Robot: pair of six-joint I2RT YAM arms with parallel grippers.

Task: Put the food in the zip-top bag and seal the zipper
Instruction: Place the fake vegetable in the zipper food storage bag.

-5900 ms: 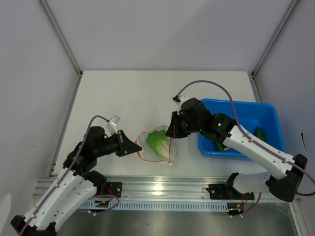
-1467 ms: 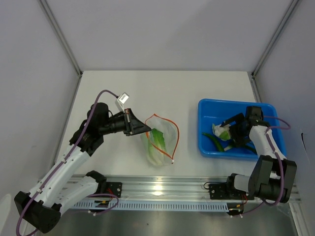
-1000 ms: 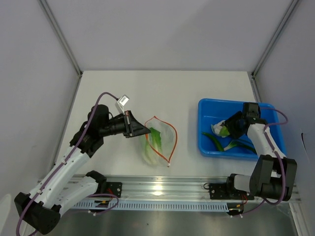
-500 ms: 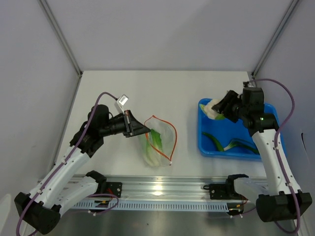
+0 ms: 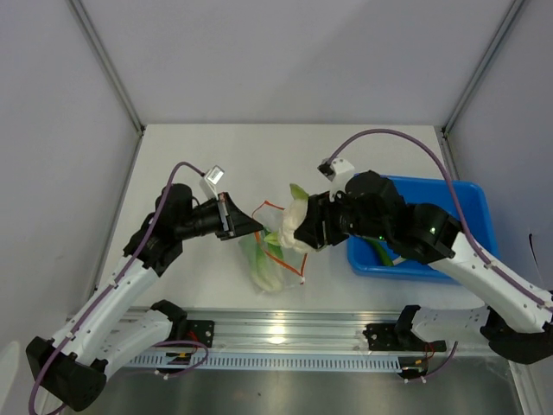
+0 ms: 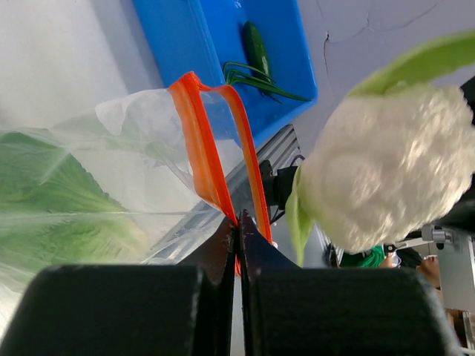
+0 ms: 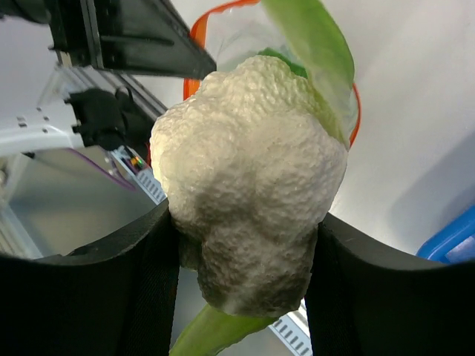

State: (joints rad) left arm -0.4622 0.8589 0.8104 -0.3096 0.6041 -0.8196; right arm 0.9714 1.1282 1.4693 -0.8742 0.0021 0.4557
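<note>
Clutching vegetable [image 7: 249, 170], right tool [image 7: 247, 237] moved from bin [image 5: 467, 192] to bag [image 5: 266, 270]; left tool [image 6: 239, 230] pinches zipper [image 6: 197, 141].

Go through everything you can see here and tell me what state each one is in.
Bag: mouth open, leafy green inside.
Zipper: unsealed.
Cauliflower: gripped, at the bag's mouth.
Left gripper: jaws shut on the zipper.
Right gripper: jaws shut on the cauliflower.
Blue bin: holds green vegetables.

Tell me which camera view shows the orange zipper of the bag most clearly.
The left wrist view: the zipper fills the centre, its two lips parted, pinched by the left gripper. The top view shows a thin line beside the held food; the right wrist view, short arcs behind it.
</note>
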